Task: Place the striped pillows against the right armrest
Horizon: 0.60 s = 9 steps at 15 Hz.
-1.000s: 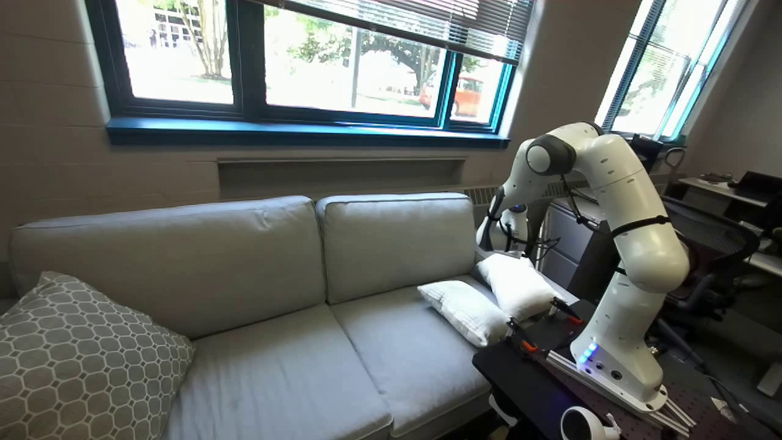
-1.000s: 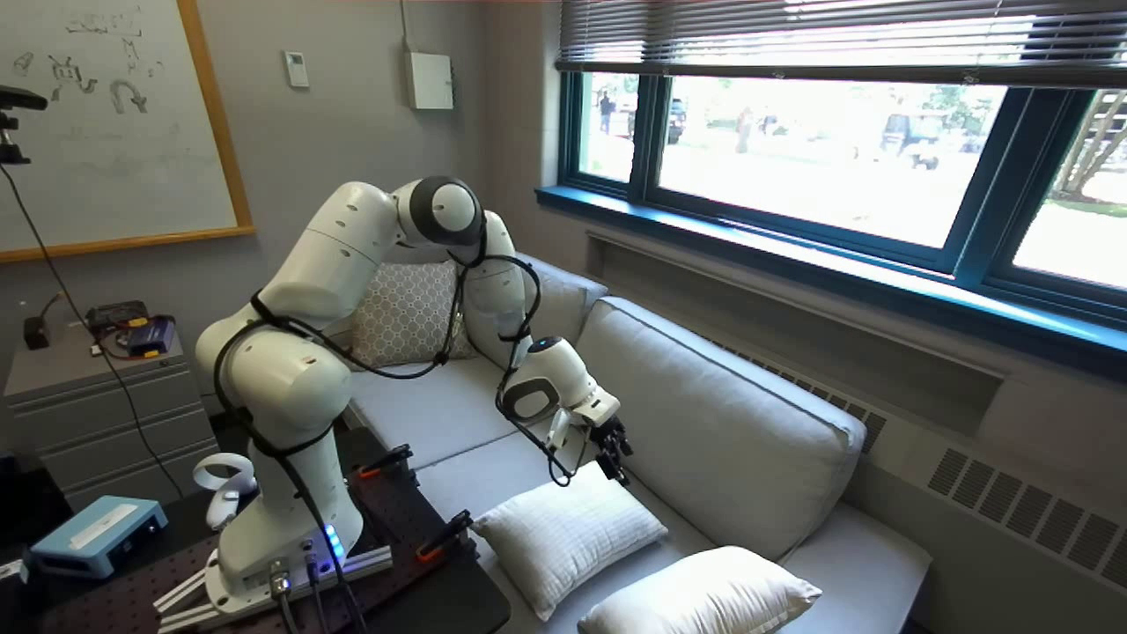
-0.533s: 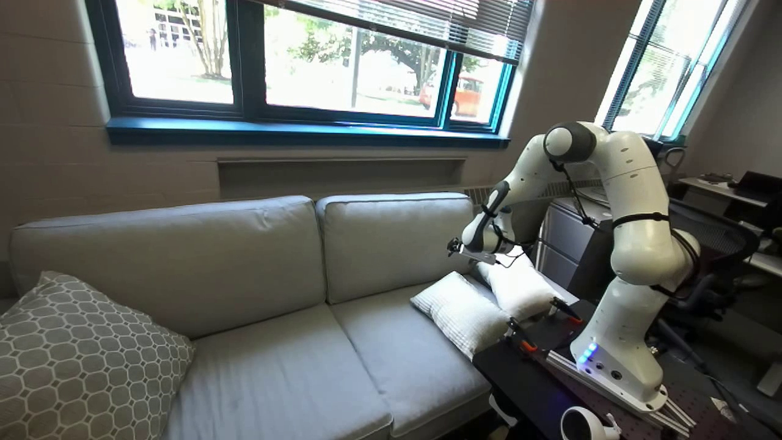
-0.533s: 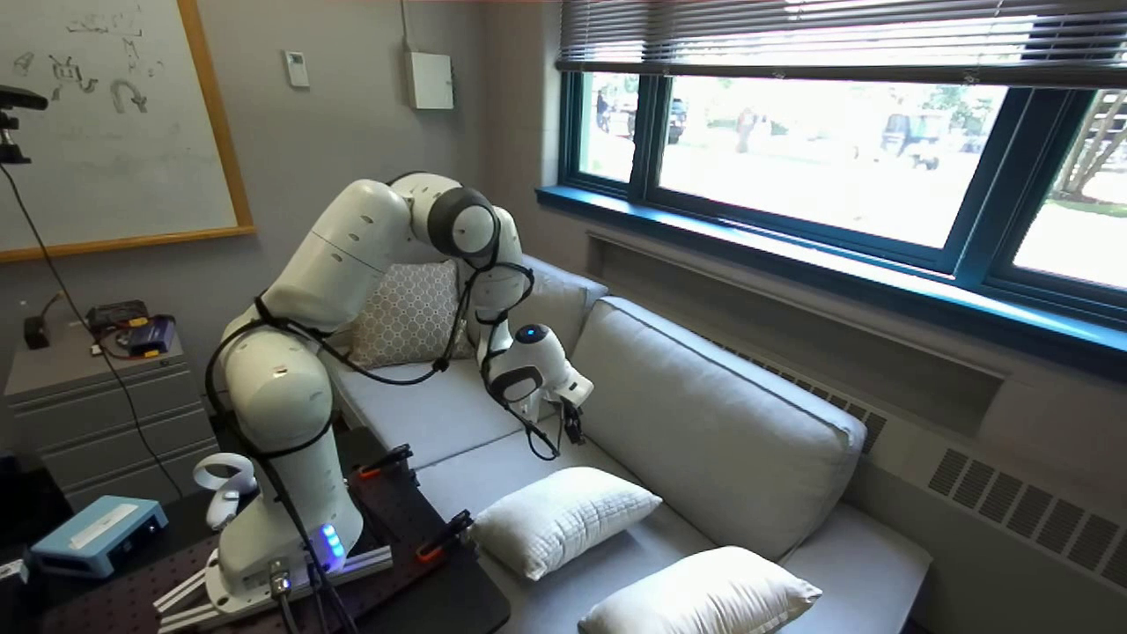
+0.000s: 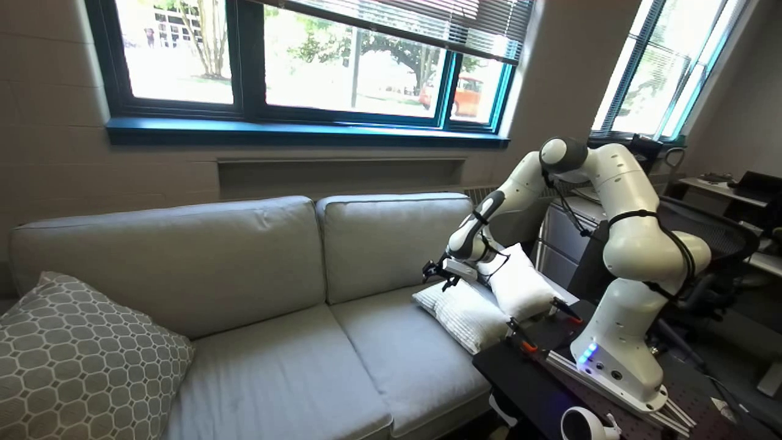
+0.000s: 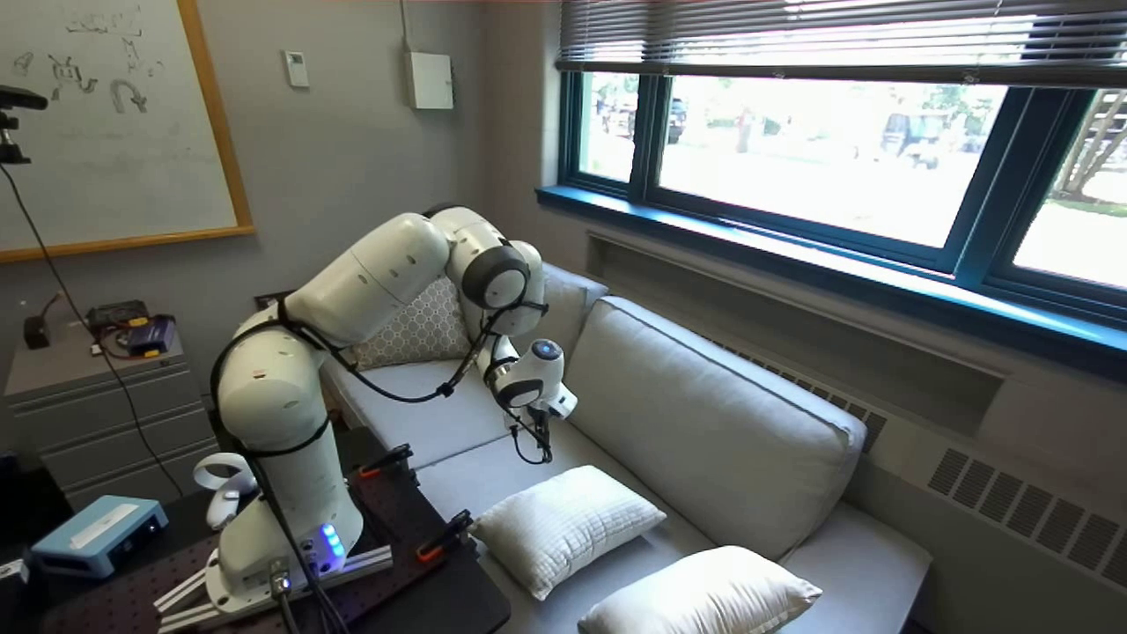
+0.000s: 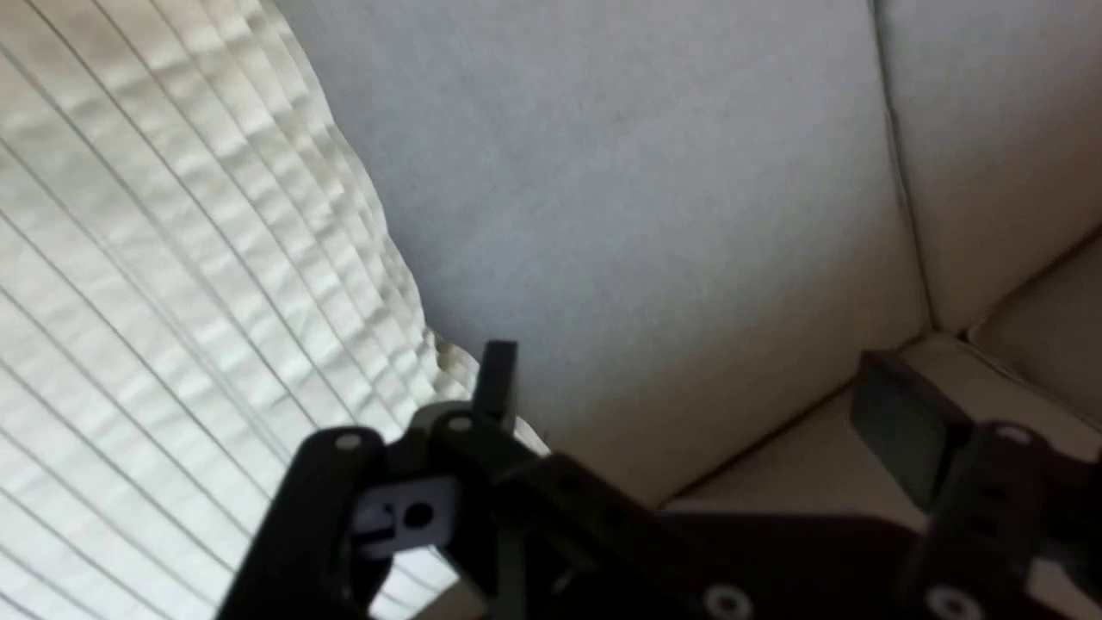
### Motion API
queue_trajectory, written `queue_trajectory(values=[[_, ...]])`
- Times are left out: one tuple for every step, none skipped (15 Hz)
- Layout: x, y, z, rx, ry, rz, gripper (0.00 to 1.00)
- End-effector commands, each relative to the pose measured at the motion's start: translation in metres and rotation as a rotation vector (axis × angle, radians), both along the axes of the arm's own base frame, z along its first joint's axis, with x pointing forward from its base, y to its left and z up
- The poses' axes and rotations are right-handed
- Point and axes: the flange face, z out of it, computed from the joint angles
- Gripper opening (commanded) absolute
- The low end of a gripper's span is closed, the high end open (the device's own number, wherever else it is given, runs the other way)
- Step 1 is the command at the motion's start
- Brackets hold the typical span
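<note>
- The robot's black two-fingered hand (image 7: 689, 405) is standing wide open and holding nothing, hanging over the light grey fabric sofa (image 5: 263, 391).
- One small, square, cream cloth pillow with thin stripes (image 6: 568, 533) is lying on the seat (image 5: 391, 342), its edge showing just beside the hand; whether they are touching, I can't tell.
- The second small, square, cream pillow (image 5: 519, 284) is sitting at the sofa's end, seemingly leaning against the low, padded, light grey right armrest (image 6: 867, 559).
- A narrow strip of seat (image 6: 612, 577) is showing between these two in an exterior view.
- To my eye the job is standing about halfway: the second pillow is looking placed, while the striped one nearer the hand is needing to be brought across and set against the armrest.
</note>
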Motion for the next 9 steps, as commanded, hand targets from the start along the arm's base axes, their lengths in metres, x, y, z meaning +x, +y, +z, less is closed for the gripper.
queue_trajectory(values=[[0.026,0.008,-0.064,-0.179,0.081,0.086,1.00],[0.033,0.016,-0.077,-0.241,0.084,0.116,1.00],[0.040,0.028,-0.089,-0.300,0.082,0.146,1.00],[0.046,0.042,-0.098,-0.358,0.086,0.178,1.00],[0.052,0.059,-0.105,-0.412,0.092,0.206,1.00],[0.056,0.075,-0.111,-0.461,0.099,0.238,1.00],[0.060,0.089,-0.118,-0.514,0.109,0.269,1.00],[0.062,0.102,-0.126,-0.572,0.122,0.305,1.00],[0.063,0.113,-0.134,-0.626,0.140,0.337,1.00]])
